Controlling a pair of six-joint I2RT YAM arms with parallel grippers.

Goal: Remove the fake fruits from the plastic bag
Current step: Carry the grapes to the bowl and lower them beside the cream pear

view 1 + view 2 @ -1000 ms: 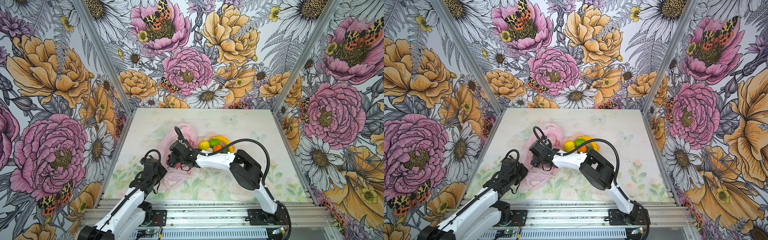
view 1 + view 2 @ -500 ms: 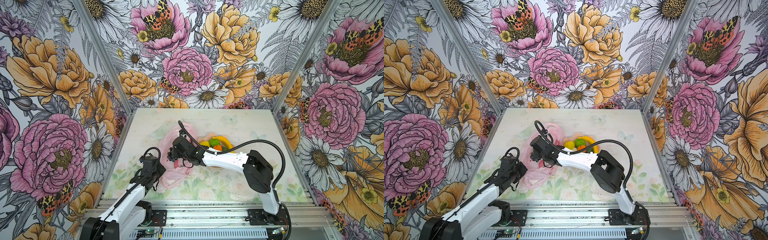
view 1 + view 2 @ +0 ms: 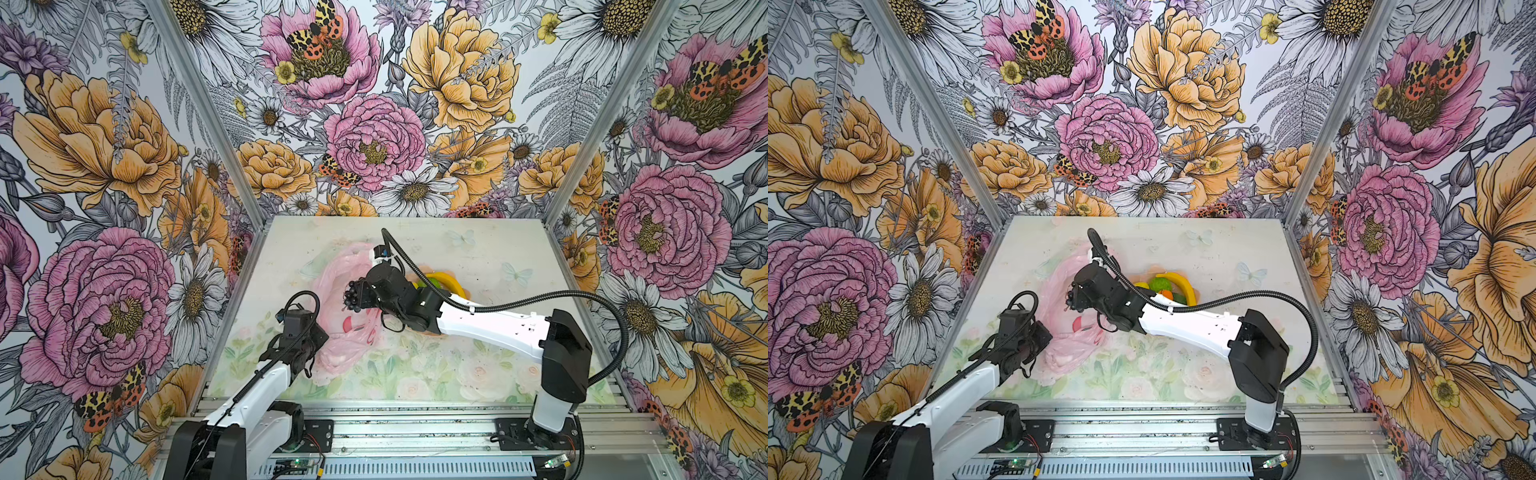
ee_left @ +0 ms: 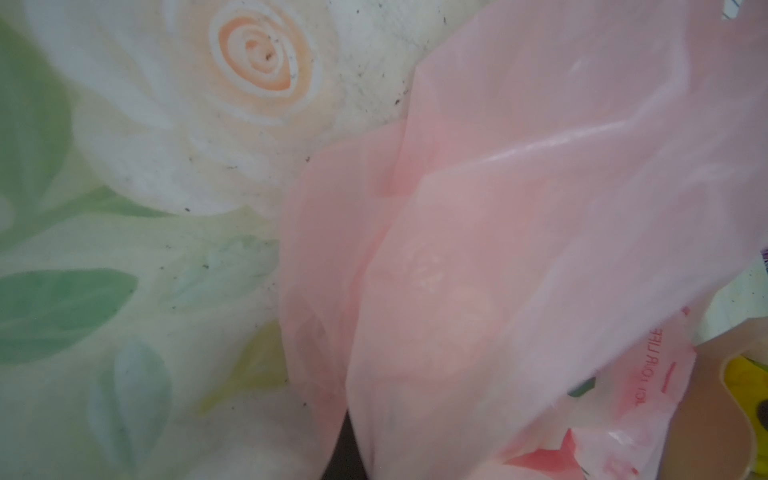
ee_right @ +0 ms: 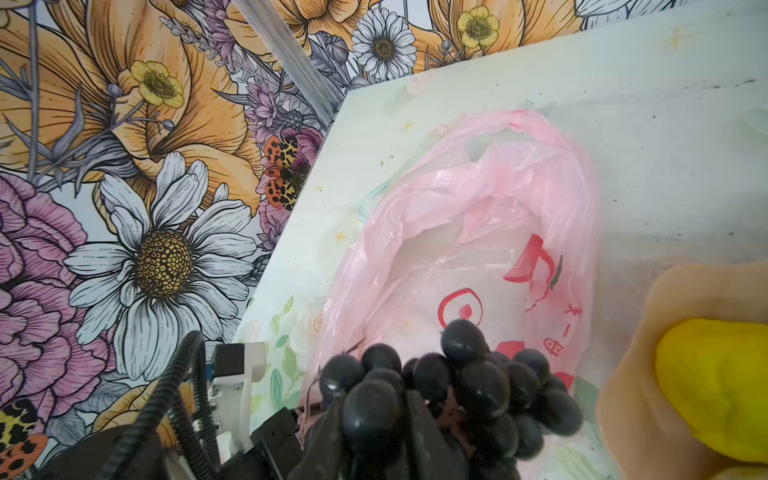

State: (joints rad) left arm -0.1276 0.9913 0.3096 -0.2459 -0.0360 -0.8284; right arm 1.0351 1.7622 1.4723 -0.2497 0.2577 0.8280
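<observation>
Lifting out the grape bunch [image 5: 461, 386] is the step in hand. The right gripper [image 3: 362, 294] is clamped on the dark purple cluster and holds it raised above the plastic bag [image 3: 338, 272].

Bag: lies crumpled on the table [image 3: 478, 245], left of centre, mouth toward the far side, w/ red print facing up.

The left gripper [image 3: 309, 348] sits at the bag's near corner. Its jaws aren't visible, but it's closed tight, and in the left wrist view the film folds converge into it. Judged: pinching the bag to anchor it.

Already out, in the peach scalloped dish [image 5: 665, 299] just right of the bag:
- banana [image 3: 1177, 280]
- lime [image 3: 1160, 284]
- lemon [image 3: 1141, 285]
- orange [image 3: 1167, 294]
- avocado [image 3: 1180, 297]

Est. progress: near the end. The bag looks slack and flat, w/ no bulge evident.

Next move, as judged: carry the grapes right to the dish, lower them and let go over a free spot. The bunch is lumpy and dangles, so poss. snag on the bag film or roll-off at the rim.

Hidden or unclear:
- The right arm covers much of the dish in both top views, so the fruit count there is incomplete.
- Beige lumpy piece not made out anywhere.
- Bag interior only partly seen, so can't confirm it's empty.
- Left wrist view blurred.
- Right finger pads buried among the grapes.
</observation>
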